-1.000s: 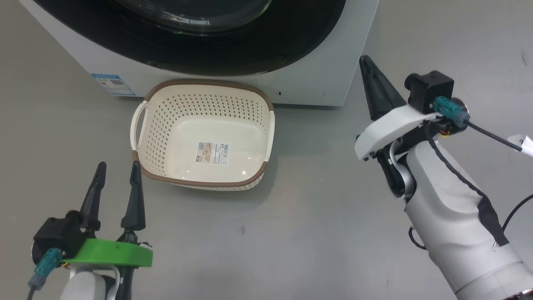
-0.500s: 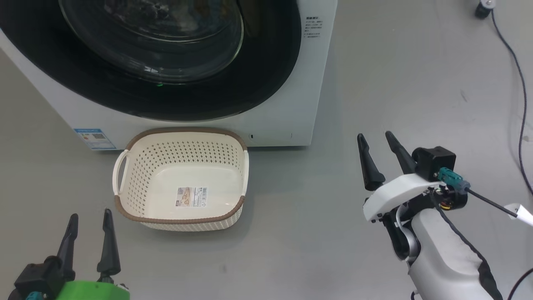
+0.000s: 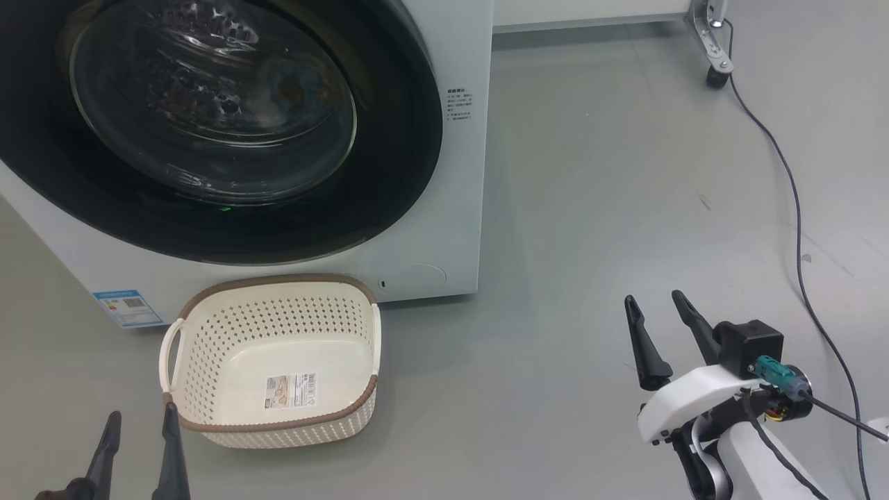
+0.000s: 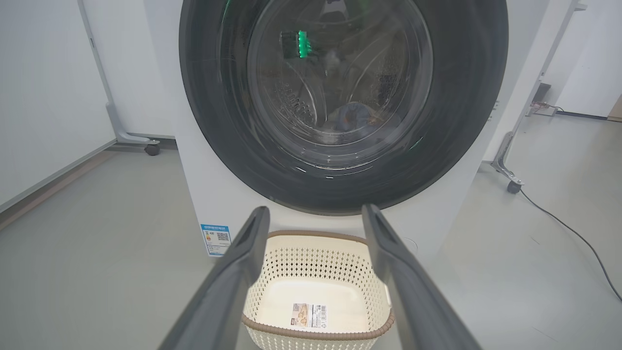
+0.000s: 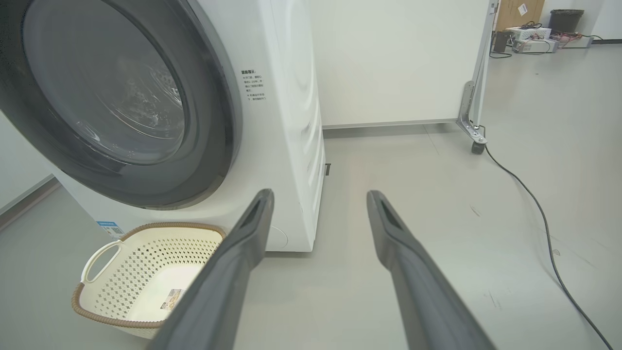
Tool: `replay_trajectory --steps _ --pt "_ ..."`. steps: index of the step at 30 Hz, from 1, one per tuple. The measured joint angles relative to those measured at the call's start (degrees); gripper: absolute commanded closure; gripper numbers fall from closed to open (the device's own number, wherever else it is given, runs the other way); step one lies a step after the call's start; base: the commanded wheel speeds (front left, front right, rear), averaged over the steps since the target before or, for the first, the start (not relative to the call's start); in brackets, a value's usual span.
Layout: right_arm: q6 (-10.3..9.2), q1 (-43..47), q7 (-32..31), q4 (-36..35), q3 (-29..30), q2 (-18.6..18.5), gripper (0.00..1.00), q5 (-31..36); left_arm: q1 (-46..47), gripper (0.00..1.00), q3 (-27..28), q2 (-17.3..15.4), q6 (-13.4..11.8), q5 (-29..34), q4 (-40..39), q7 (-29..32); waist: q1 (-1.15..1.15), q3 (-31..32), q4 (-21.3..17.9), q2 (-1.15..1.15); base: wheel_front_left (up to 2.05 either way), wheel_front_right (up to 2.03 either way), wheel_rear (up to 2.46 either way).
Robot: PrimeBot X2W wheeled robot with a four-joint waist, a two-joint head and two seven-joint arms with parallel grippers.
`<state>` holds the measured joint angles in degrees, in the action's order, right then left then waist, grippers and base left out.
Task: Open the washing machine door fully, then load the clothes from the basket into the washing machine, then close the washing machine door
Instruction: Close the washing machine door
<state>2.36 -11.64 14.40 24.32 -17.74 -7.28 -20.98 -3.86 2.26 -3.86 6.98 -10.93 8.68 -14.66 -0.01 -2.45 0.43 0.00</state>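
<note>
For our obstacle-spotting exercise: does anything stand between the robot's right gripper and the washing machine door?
Nothing visible does. The right gripper, jaws open, hangs over the floor right of the washing machine, with open air between it and the closed washing machine door. The basket sits low beneath the door, off that line.

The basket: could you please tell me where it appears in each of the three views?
Head view: the basket is at the lower left, in front of the washing machine.
Left wrist view: the basket is at the bottom centre.
Right wrist view: the basket is at the lower left.
Shared landmark: the blue sticker low on the machine's front, above the basket's left end.
</note>
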Motion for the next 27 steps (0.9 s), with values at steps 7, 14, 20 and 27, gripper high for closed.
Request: replay_trajectory --steps 7,14,20,27 --pt "-0.93 5.1 0.0 -3.8 2.32 -0.04 0.0 0.31 -1.66 0.0 0.56 0.19 0.0 0.43 -1.11 0.01 0.0 2.34 -1.39 0.0 0.0 0.0 0.0" --pt "-1.41 8.96 0.0 -7.08 4.14 -0.08 0.0 0.91 -3.71 0.0 1.97 0.44 -0.01 0.44 -2.07 0.01 0.0 3.24 -1.6 0.0 0.0 0.0 0.0" --pt "-1.82 10.72 0.0 -9.14 5.67 -0.02 0.0 1.34 -4.62 0.0 2.33 0.58 -0.01 0.9 -2.55 0.01 0.0 3.77 -1.43 0.0 0.0 0.0 0.0" --pt "-1.83 12.73 0.0 -10.55 6.59 0.13 0.0 1.9 -5.12 0.0 2.32 0.79 -0.01 0.99 -2.65 0.01 0.0 4.42 -0.99 0.0 0.0 0.0 0.0"
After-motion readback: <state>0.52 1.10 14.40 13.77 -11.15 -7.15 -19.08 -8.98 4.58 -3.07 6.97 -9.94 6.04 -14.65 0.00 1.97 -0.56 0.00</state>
